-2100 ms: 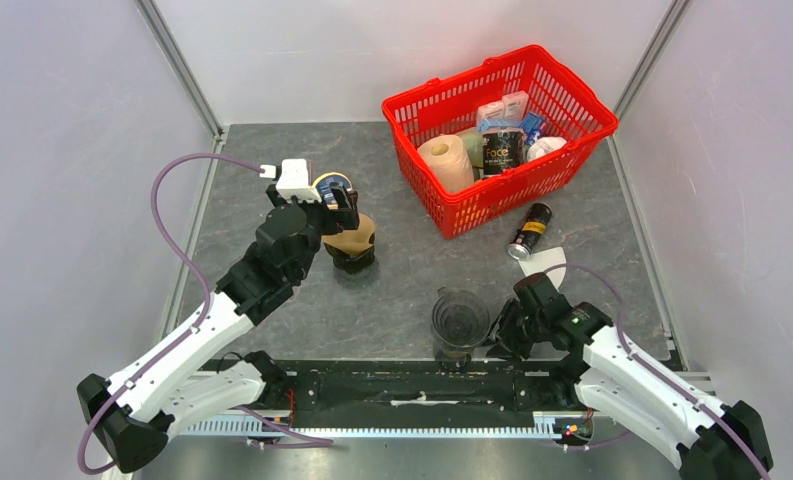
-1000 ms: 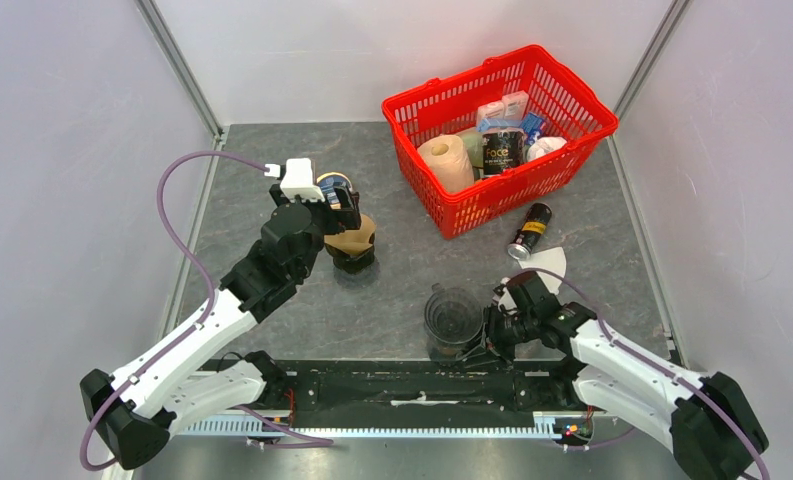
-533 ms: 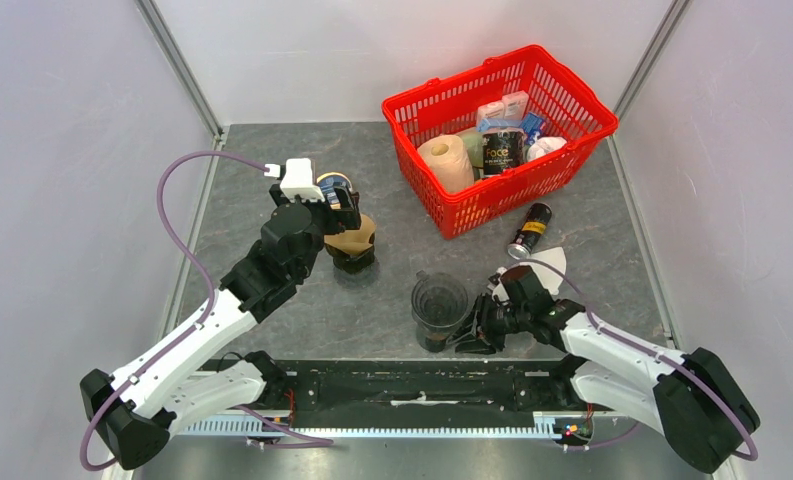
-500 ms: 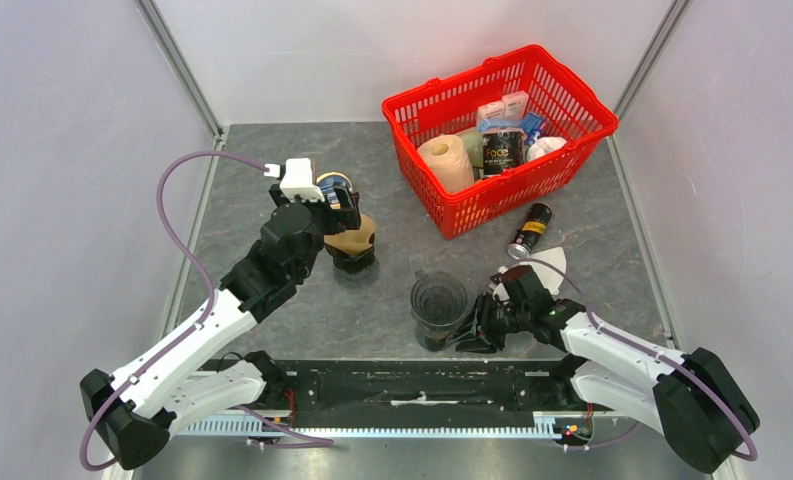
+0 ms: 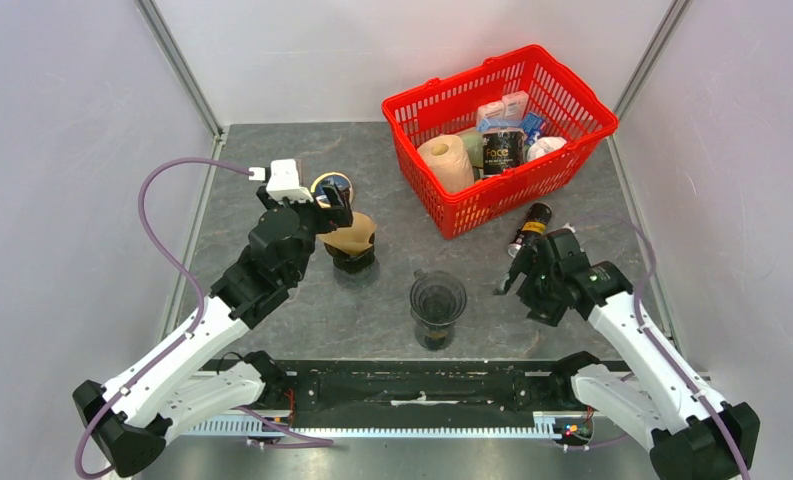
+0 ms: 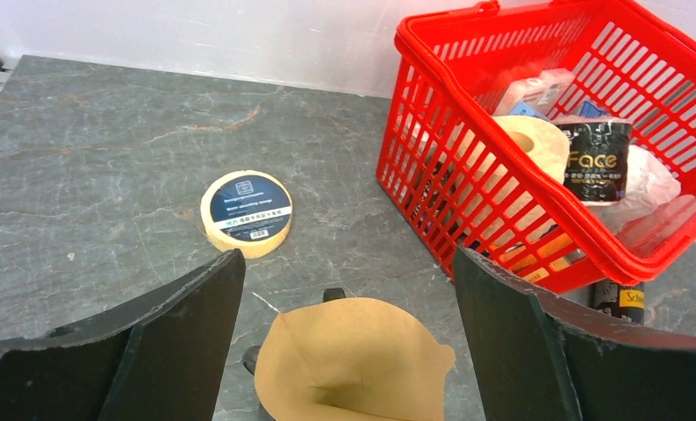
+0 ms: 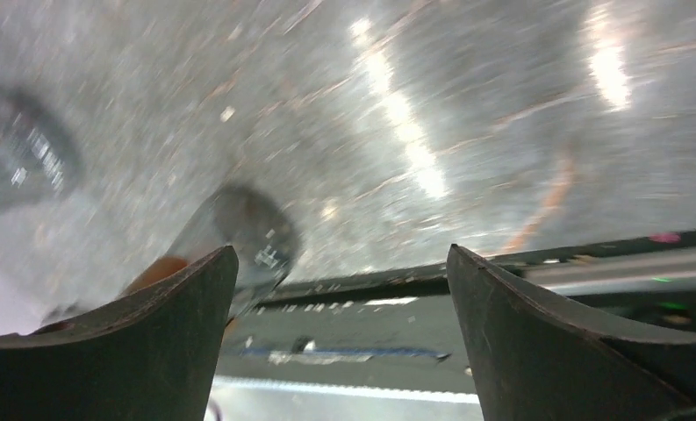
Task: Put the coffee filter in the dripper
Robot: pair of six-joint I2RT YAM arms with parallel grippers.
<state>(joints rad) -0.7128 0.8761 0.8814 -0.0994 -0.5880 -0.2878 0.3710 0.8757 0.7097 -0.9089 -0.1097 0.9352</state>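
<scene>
1. Two hands are in view, both with fingers spread wide and holding nothing.
2. Left hand (image 6: pixel 348 259) hangs well above the brown paper coffee filter (image 6: pixel 353 351); its fingers point nearly level, without touching the filter.
3. Opened into a cone, the filter sits in the black dripper (image 5: pixel 353 262), on the left part of the grey worktop (image 5: pixel 272 150).
4. Just behind the dripper a roll of tape (image 6: pixel 246 213) lies flat.
5. Right hand (image 5: pixel 527 290) is off the worktop on the right side; its wrist view is blurred.
6. Between the two hands, near the front edge, a clear cup (image 5: pixel 438 300) stands upright.
7. At the back right is a red basket (image 5: pixel 512 185) of groceries, with a dark can (image 5: pixel 530 228) lying just in front of it, near the right hand.
</scene>
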